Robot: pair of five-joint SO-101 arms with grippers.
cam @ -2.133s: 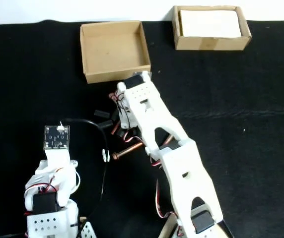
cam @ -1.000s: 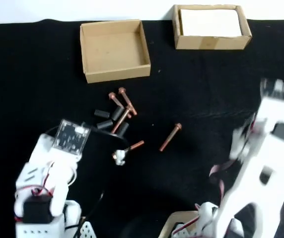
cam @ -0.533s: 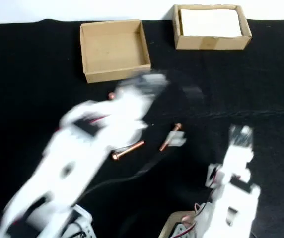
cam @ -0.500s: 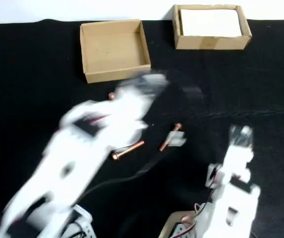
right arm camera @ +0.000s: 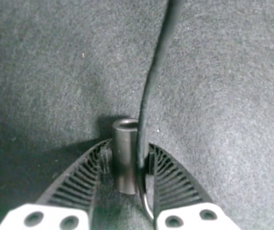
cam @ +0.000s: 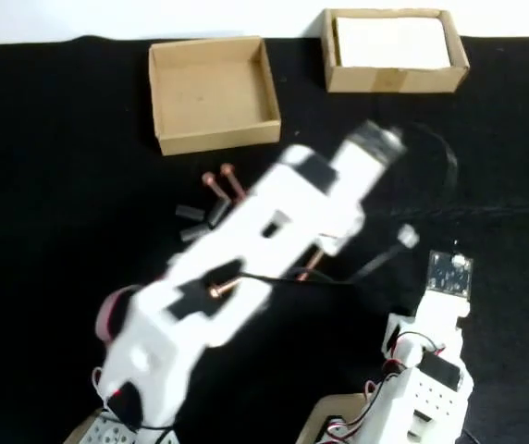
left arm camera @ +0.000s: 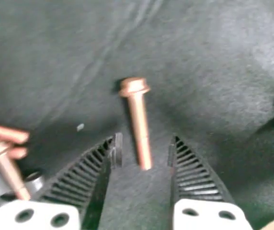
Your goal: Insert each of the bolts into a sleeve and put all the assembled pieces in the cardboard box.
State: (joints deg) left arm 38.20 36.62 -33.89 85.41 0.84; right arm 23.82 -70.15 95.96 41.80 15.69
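Note:
In the left wrist view my left gripper (left arm camera: 144, 146) is open just above the black cloth, and a copper bolt (left arm camera: 137, 122) lies between its fingers with its head pointing away. More bolts (left arm camera: 3, 148) lie off to one side. My right gripper (right arm camera: 126, 154) is shut on a black sleeve (right arm camera: 124, 141) held upright over the cloth; a black cable (right arm camera: 158, 62) hangs in front of the sleeve. From above, the left arm (cam: 274, 231) stretches diagonally over the parts, with two bolts (cam: 220, 178) and sleeves (cam: 190, 215) beside it. The right arm (cam: 431, 361) is folded at the near right.
The open cardboard box (cam: 214, 92) stands at the back, left of centre. A second box (cam: 394, 69) with white contents sits at the back right. Another bolt (cam: 223, 289) peeks out under the left arm. A cable (cam: 385, 254) trails across the cloth between the arms.
The left arm has swung out and to the right over the bolts. The right arm has pulled back and folded down at the near right.

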